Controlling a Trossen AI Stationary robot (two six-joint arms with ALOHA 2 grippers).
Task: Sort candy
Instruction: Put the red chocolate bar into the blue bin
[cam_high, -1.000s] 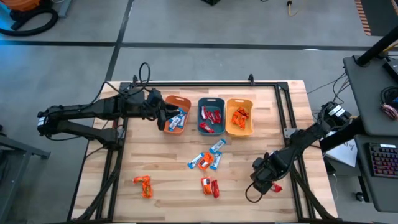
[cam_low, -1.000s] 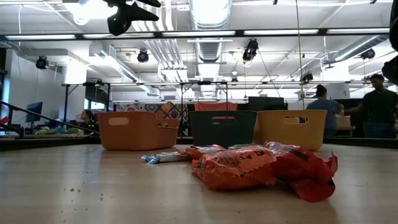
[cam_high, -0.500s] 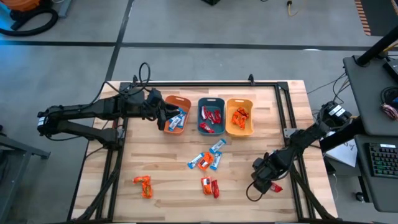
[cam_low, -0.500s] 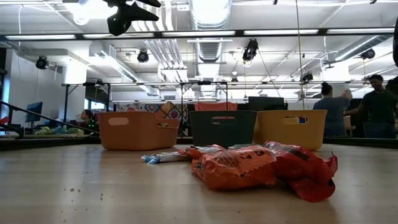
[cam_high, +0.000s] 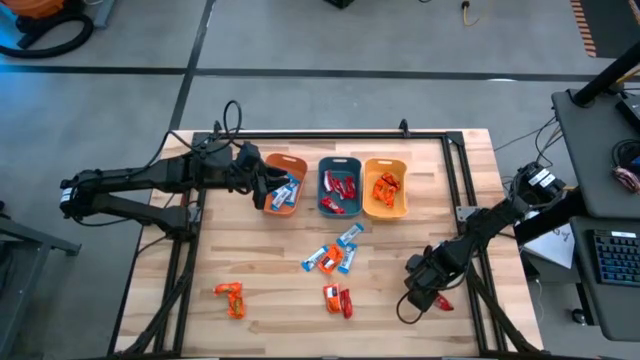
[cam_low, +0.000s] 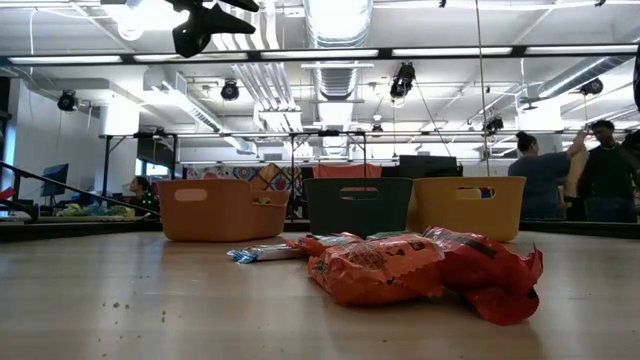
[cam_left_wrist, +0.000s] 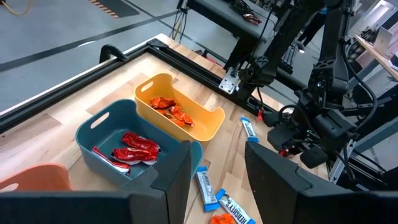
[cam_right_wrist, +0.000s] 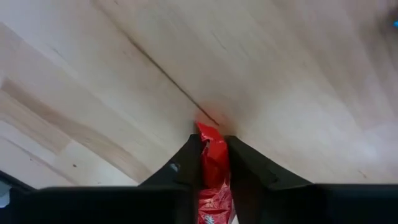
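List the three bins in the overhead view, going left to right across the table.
Orange bin → teal bin → yellow-orange bin.

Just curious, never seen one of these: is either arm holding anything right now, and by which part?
The right end effector pinches a red candy across its middle. The left end effector holds nothing.

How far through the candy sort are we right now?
Partly done: the orange bin holds blue-and-white candies, the teal bin red ones, the yellow bin orange ones. In hand: the right gripper is shut on a red candy at the table's near right; the left gripper hovers open by the orange bin. Left: the blue-and-white cluster, a red-orange pair and an orange candy.
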